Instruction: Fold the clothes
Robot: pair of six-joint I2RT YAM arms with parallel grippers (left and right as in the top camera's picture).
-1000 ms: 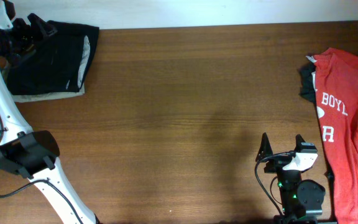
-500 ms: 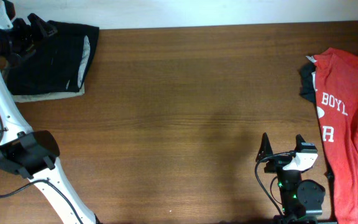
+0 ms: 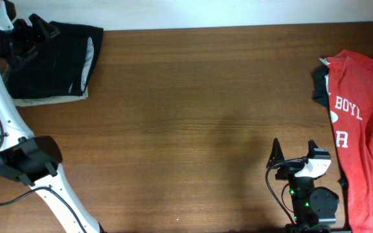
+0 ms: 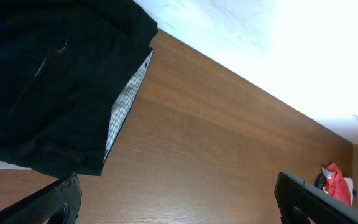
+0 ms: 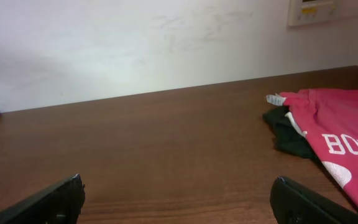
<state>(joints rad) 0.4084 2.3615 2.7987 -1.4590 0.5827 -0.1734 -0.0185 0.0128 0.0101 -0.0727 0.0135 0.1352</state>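
Note:
The clothes lie in two places. Black shorts [image 3: 54,58], folded with pale grey lining [image 4: 127,99] showing along one edge, rest at the table's far left on a beige garment [image 3: 50,98]. A red T-shirt [image 3: 364,123] with white lettering lies at the right edge over a dark garment [image 3: 319,87]. My left gripper [image 3: 34,33] hovers at the shorts' far left corner, open and holding nothing; in its wrist view the gripper [image 4: 185,205] spans bare wood beside the shorts [image 4: 48,81]. My right gripper [image 3: 296,155] stands open near the front edge, left of the T-shirt [image 5: 340,124].
The brown wooden table [image 3: 199,110] runs to a white wall [image 5: 135,43] at the back. A wall panel [image 5: 316,9] sits high at the right. The left arm's white links [image 3: 5,123] cross the table's left side.

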